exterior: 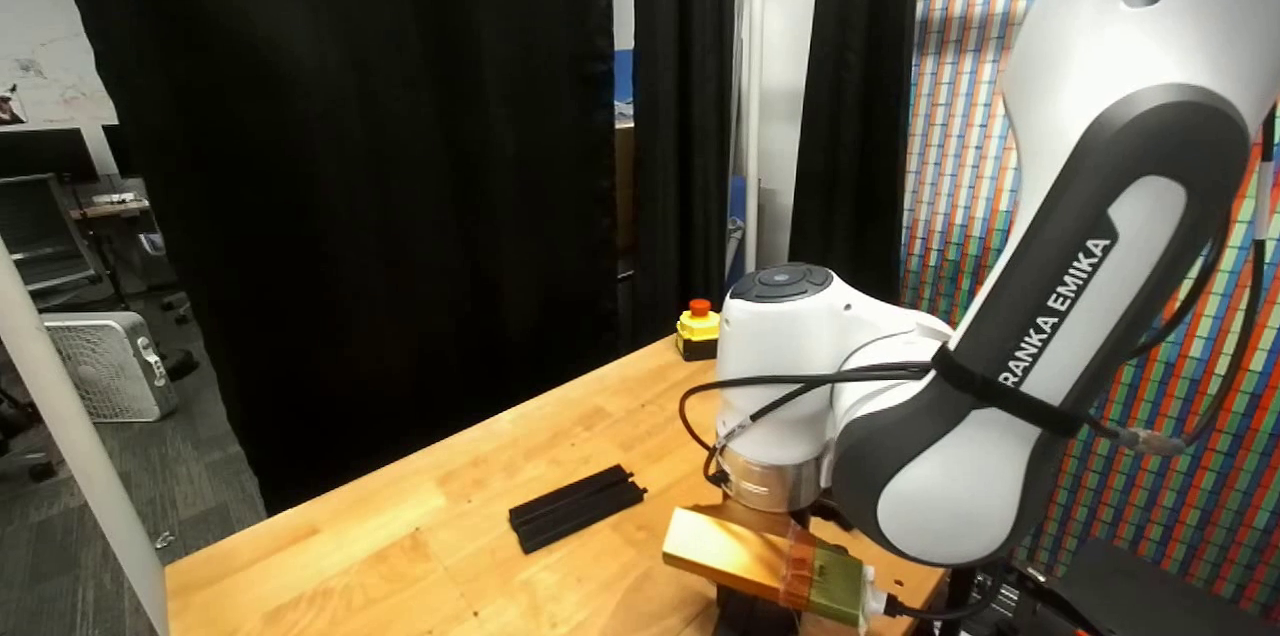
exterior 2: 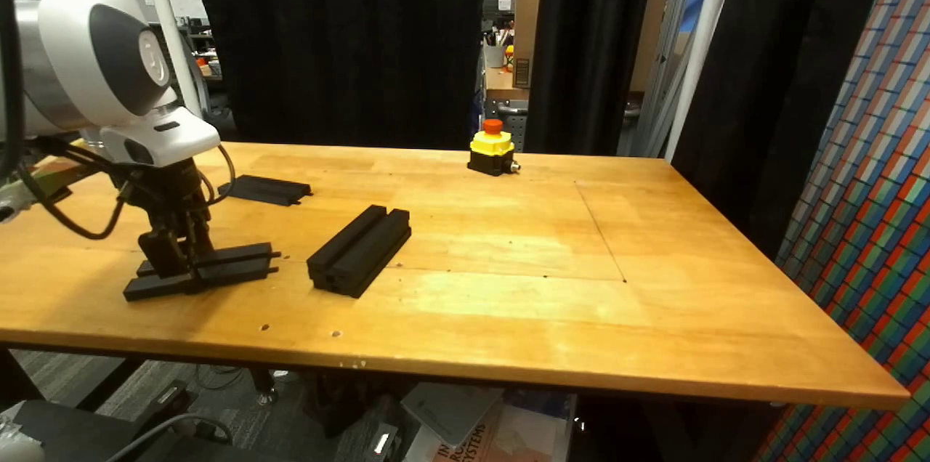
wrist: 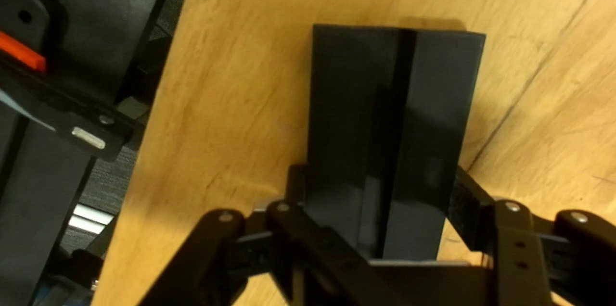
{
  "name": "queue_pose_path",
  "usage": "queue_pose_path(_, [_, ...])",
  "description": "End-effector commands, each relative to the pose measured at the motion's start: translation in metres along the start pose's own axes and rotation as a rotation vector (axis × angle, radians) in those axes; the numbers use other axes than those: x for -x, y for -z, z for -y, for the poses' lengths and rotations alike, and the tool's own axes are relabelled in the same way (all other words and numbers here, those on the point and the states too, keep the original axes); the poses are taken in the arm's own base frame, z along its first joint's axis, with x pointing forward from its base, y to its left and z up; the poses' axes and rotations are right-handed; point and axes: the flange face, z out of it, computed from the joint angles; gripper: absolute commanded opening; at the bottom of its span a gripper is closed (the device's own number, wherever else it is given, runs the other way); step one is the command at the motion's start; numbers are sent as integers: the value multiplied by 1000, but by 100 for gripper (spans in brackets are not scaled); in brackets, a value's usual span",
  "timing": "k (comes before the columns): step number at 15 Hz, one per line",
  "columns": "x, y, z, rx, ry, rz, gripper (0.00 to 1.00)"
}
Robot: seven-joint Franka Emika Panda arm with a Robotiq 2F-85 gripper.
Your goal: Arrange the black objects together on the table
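On the wooden table (exterior 2: 508, 302), my gripper (exterior 2: 182, 269) reaches down over a black object (exterior 2: 236, 269) near the front edge. In the wrist view the gripper (wrist: 378, 190) has one finger against each long side of this grooved black object (wrist: 358, 104), shut on it. A taller grooved black block (exterior 2: 360, 248) stands to its right in an exterior view. Farther back lies a flat black object (exterior 2: 265, 189) with small pegs at its end; a flat pegged pair of bars (exterior: 577, 506) shows in an exterior view. There the arm mostly hides the gripper.
A yellow-and-red button box (exterior 2: 492, 146) stands at the table's back edge. Black curtains (exterior: 350, 216) hang behind the table. The table's edge runs close to the held object at the left of the wrist view. Loose cables (exterior: 800, 378) loop around the arm's wrist.
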Motion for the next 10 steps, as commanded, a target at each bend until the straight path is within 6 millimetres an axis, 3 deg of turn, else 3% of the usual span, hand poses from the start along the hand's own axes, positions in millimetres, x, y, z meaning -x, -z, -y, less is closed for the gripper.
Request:
queue_pose_path(1, [-2, 18, 2, -8, 182, -24, 46])
queue_pose_path(6, [-22, 43, -1, 1, 432, -40, 46])
queue_pose_path(10, [-57, 67, -7, 7, 595, -45, 46])
